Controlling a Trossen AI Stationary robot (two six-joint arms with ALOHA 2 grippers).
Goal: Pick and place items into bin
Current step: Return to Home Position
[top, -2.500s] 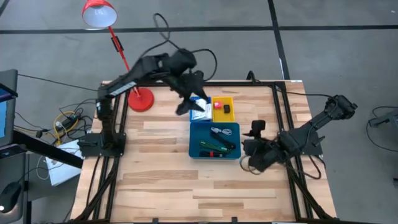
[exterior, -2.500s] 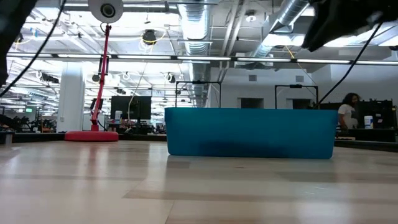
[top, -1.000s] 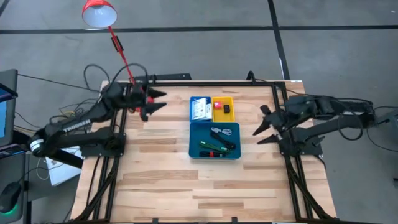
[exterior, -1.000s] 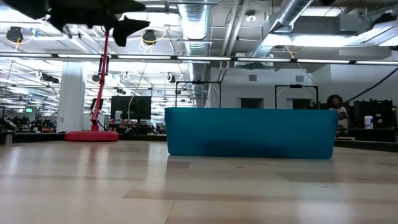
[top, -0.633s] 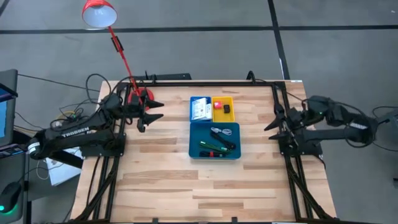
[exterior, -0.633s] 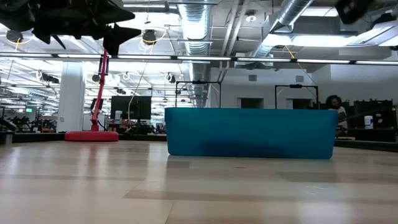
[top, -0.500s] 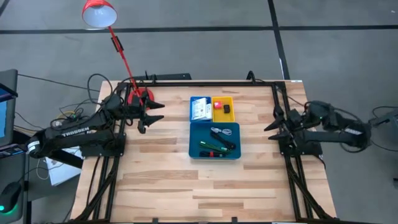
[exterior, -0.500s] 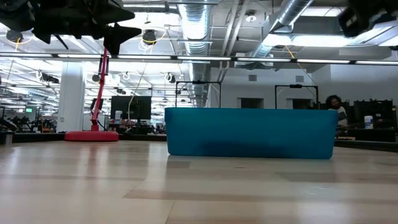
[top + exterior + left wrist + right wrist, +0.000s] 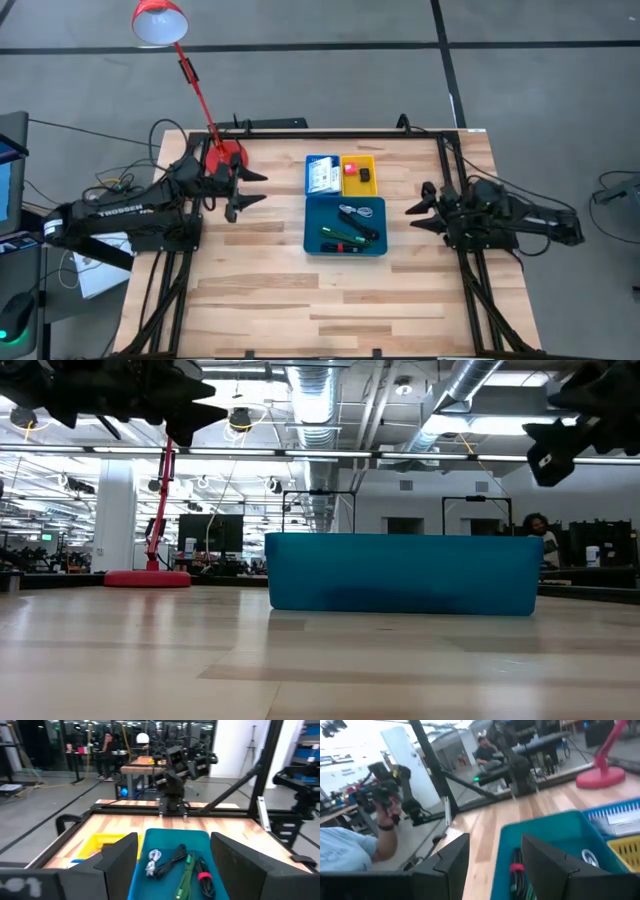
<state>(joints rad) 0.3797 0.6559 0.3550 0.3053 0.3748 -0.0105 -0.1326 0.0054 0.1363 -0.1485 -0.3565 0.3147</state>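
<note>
Both left end effector (image 9: pixel 258 187) and right end effector (image 9: pixel 412 219) hang spread, empty, flanking the teal tray (image 9: pixel 309 228).

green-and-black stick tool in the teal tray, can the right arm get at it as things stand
Probably yes. The right gripper hovers beside the teal tray, fingers open toward it; the tray is open-topped and the stick tool lies uncovered.

My left arm (image 9: pixel 120 213) was matte black with white TROSSEN lettering; my right arm (image 9: pixel 522 216) was black too, and my left gripper (image 9: pixel 257 188) had broad, dark, wedge-shaped fingers (image 9: pixel 119 859)
</note>
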